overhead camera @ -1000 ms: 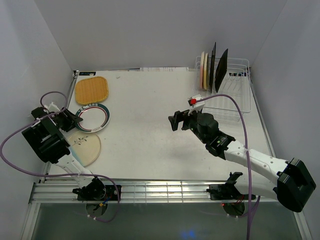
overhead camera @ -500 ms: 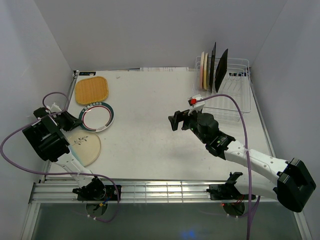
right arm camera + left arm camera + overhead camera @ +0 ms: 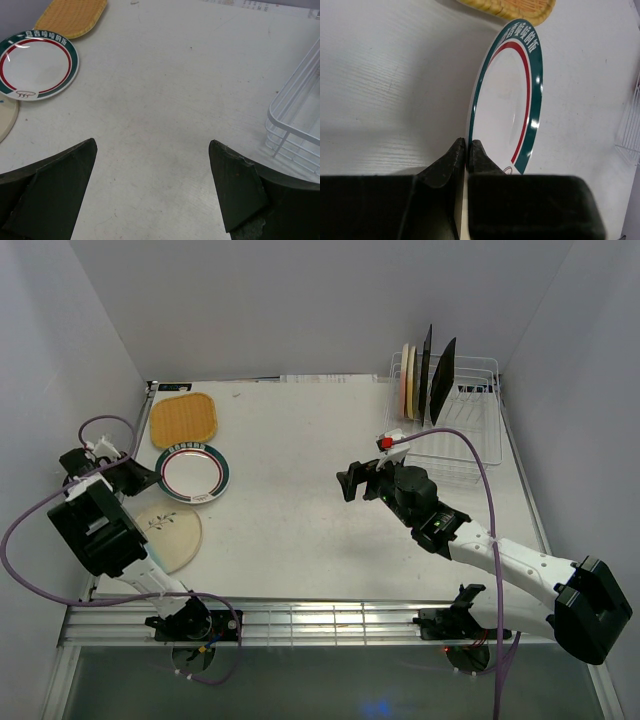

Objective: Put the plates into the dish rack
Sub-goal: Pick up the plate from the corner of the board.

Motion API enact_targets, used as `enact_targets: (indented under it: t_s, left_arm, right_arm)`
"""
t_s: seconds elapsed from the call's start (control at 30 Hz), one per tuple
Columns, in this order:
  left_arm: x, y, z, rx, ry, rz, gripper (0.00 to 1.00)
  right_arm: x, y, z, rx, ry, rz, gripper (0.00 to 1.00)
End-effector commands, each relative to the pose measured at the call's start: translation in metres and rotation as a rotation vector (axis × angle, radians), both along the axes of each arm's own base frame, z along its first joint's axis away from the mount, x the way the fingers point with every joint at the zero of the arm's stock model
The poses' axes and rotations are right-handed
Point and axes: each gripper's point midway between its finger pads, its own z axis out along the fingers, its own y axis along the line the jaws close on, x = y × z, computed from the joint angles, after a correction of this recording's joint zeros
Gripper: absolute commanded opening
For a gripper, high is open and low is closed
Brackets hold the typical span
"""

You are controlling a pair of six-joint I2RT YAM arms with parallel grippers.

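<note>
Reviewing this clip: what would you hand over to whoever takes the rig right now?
Left hand: shut on the rim of the green-rimmed plate.
Right hand: open, empty, over the middle of the table.
Done: four plates stand in the dish rack.
Left: green-rimmed plate, orange woven tray, cream floral plate, none racked yet.

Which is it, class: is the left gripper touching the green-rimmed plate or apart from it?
Touching. In the left wrist view the left gripper pinches the green-rimmed plate at its near rim, with no gap.
</note>
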Motion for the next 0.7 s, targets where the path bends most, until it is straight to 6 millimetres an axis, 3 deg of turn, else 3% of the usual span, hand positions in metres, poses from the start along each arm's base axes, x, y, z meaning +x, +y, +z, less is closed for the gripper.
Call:
enact_targets:
  t_s: [0.0,0.23,0.43,0.67]
  left_arm:
    - [0.000,-0.011,0.040,0.030,-0.099,-0.045,0.00]
    - [-0.002,-0.032,0.084,0.073,-0.175,-0.070,0.00]
    - [0.007,-0.074,0.114,0.140,-0.204,-0.113,0.00]
    - [0.022,-0.107,0.149,0.101,-0.239,-0.124,0.00]
  right_arm:
    - [0.003,0.004,0.028,0.049,-0.077,0.000,0.98]
    - [0.002,0.006,0.029,0.034,-0.090,0.022,0.98]
    - [-0.006,0.018,0.030,0.019,-0.124,0.087,0.98]
    - [-0.017,0.036,0.031,-0.041,-0.175,0.144,0.98]
